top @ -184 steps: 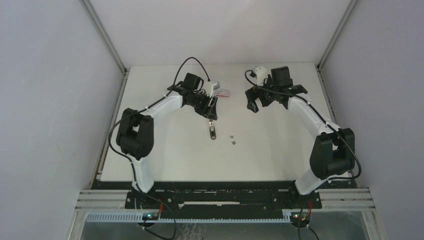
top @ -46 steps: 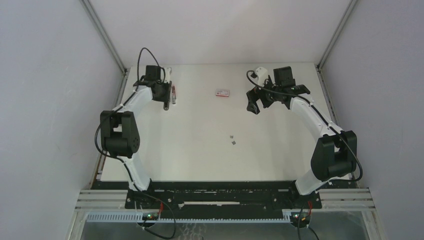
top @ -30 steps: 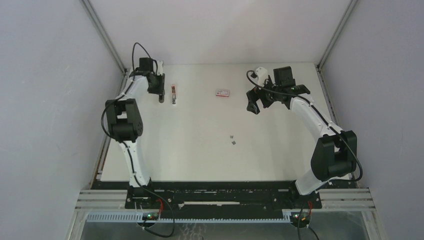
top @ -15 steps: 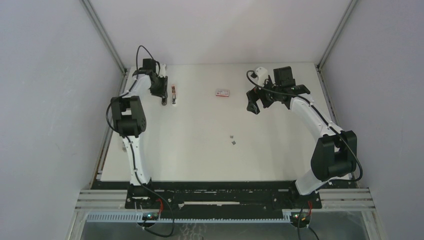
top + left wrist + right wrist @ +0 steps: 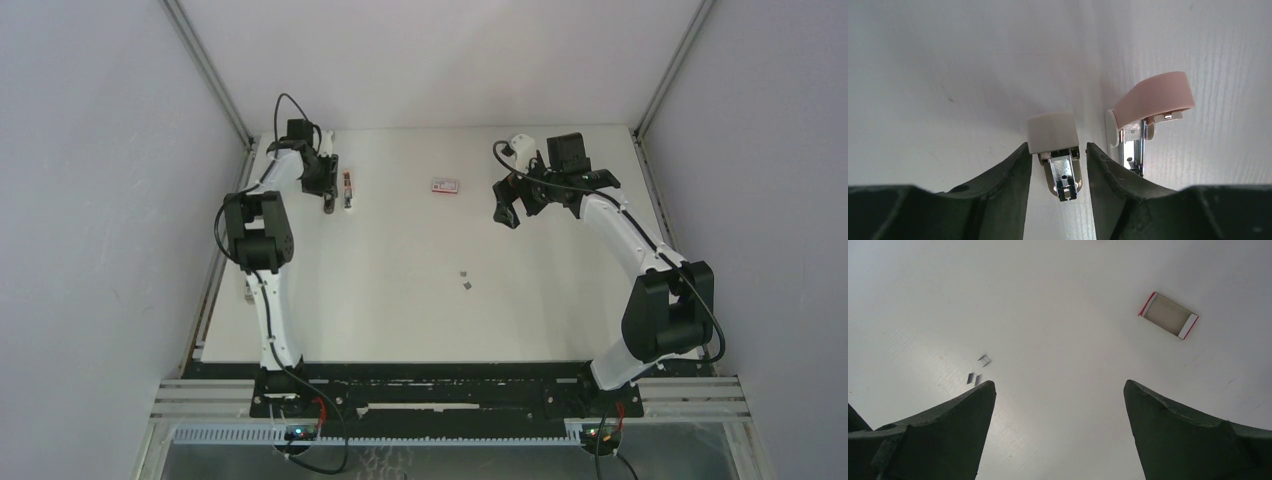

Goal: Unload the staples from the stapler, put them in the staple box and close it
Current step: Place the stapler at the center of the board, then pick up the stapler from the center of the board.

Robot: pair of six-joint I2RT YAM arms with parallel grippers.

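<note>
Two staplers lie at the table's far left. In the left wrist view they show side by side: a white-capped one and a pink-capped one (image 5: 1153, 97). My left gripper (image 5: 1057, 146) straddles the white-capped one, open, with a thin gap at each finger; its right finger sits between the two staplers. In the top view, the left gripper (image 5: 328, 200) is at the white-capped stapler, just left of the pink-capped one. The staples (image 5: 465, 278) lie loose mid-table; the right wrist view also shows the staples (image 5: 978, 369). My right gripper (image 5: 512, 205) hovers wide open and empty; from its wrist camera the right gripper (image 5: 1059, 385) has bare table between its fingers.
A small red-and-white box (image 5: 445, 185) lies at the far middle of the table, and the right wrist view shows this box (image 5: 1168, 315) open-side up. The left wall rail (image 5: 245, 150) runs close beside the left arm.
The left arm carried the white-capped stapler from mid-table to the far left. Over the last second its gripper shifted slightly toward the pink-capped stapler and its jaws widened. The right arm stayed still.
</note>
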